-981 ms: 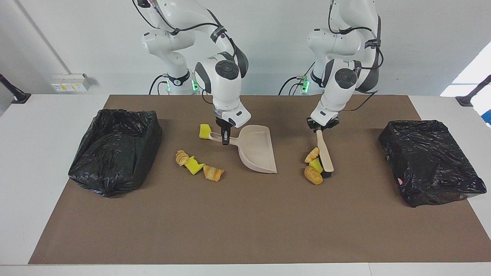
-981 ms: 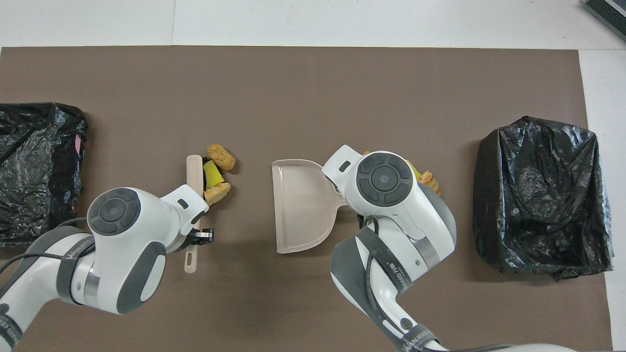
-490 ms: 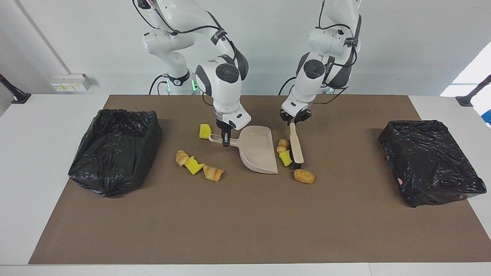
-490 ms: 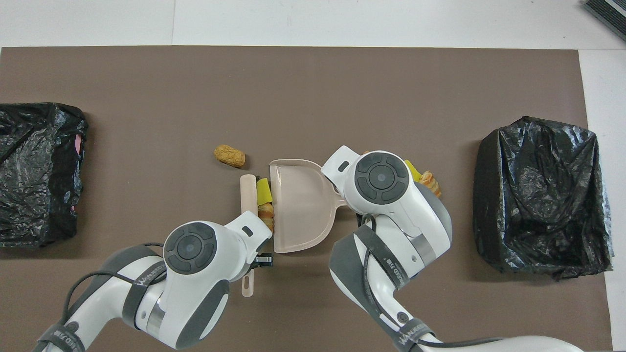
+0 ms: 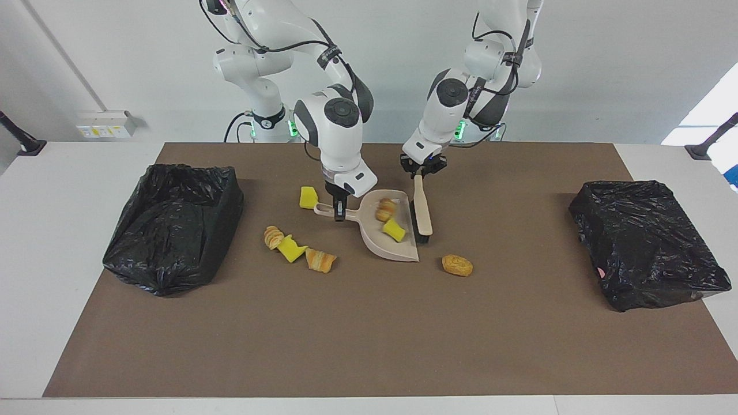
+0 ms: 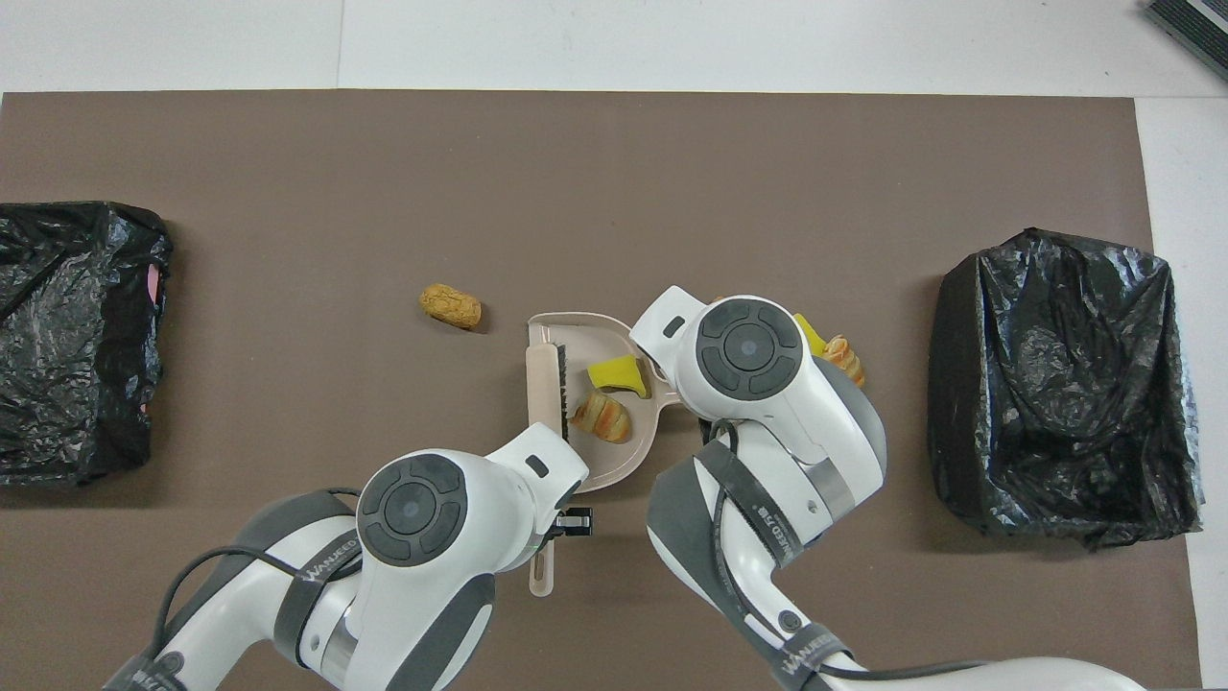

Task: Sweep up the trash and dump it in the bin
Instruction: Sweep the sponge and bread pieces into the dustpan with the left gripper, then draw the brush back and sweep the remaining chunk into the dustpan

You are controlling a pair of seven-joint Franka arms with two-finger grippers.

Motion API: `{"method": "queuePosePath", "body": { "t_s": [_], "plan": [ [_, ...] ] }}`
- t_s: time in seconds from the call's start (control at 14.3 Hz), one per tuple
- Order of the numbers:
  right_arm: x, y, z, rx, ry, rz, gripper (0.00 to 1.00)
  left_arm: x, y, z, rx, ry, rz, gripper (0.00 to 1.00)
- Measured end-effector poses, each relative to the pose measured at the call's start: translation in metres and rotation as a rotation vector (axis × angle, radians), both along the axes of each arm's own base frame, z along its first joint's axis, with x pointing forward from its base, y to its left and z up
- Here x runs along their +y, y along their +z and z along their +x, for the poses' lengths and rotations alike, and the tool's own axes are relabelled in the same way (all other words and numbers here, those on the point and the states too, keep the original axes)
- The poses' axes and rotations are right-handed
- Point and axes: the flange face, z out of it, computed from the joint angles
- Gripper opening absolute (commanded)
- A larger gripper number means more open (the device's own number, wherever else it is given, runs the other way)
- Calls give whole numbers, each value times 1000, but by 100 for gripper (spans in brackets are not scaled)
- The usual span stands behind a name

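My right gripper is shut on the handle of the beige dustpan, which rests on the brown mat. A croissant piece and a yellow wedge lie inside the pan. My left gripper is shut on the handle of the brush, whose bristles stand at the pan's open mouth. A bread roll lies on the mat just outside the pan, toward the left arm's end. More trash lies beside the pan's handle: a yellow block, a croissant bit, a yellow wedge and another croissant piece.
A bin lined with a black bag stands at the right arm's end of the mat. A second black-bagged bin stands at the left arm's end. The mat is bordered by white table.
My left arm swept the brush toward the dustpan, pushing a croissant piece and a yellow wedge into it. The bread roll stayed behind on the mat. The right arm and pan held still.
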Motion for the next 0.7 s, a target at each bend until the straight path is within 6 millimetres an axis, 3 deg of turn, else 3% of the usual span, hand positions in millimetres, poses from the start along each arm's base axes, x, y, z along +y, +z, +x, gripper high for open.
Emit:
{"method": "queuePosePath", "body": {
  "t_s": [0.21,0.42,0.56,0.7],
  "plan": [
    [0,-1,0,1,0,0,0,24,23,19,42,24,30,0],
    [0,-1,0,1,0,-1,0,85,57,67,-27,-60,115,0],
    [0,-1,0,1,0,-1,0,123,60,94,-59,-161,135,0],
    [0,-1,0,1,0,-1,0,151,52,120,-74,-240,203,0]
  ]
}}
